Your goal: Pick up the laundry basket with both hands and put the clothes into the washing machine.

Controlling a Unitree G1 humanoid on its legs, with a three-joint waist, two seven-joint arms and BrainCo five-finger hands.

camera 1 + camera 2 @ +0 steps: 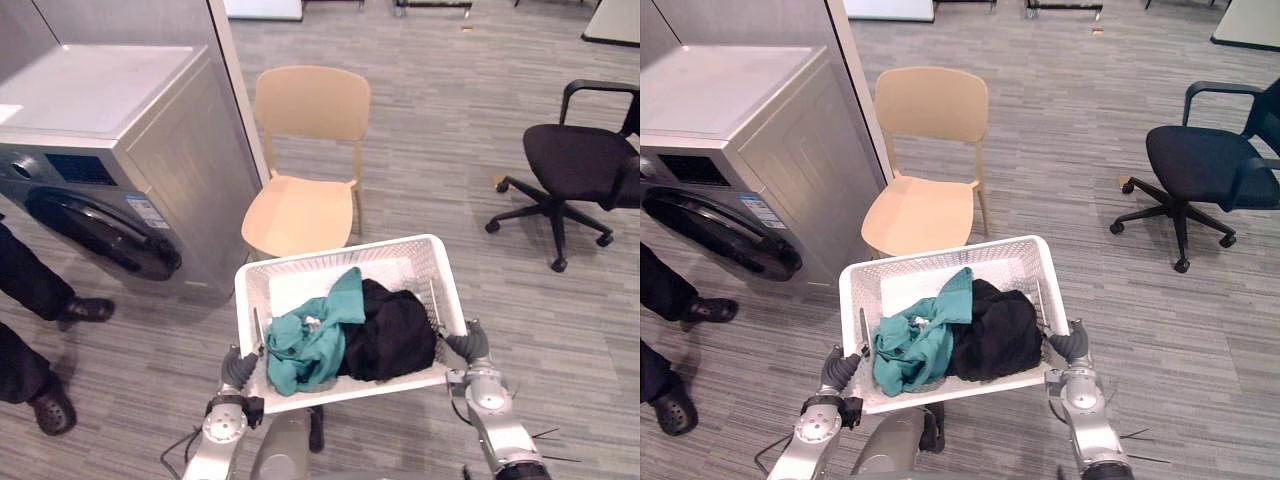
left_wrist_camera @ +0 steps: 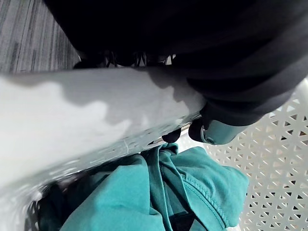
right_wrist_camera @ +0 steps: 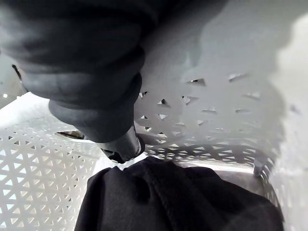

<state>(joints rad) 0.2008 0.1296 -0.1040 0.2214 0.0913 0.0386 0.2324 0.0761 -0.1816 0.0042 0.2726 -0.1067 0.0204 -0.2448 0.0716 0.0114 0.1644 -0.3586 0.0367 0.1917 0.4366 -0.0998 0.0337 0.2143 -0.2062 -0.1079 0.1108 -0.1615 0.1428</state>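
- We have the laundry basket [image 1: 340,247] lifted, left hand [image 1: 238,368] and right hand [image 1: 470,345] curled over its side rims
- The clothes [image 1: 310,340] sit inside it; washing machine [image 1: 100,150] far left, door [image 1: 105,232] looks shut, loading not started

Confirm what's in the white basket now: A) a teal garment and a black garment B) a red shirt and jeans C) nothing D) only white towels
A: a teal garment lies beside a black garment inside the white laundry basket, which the left hand and right hand grip at its sides.
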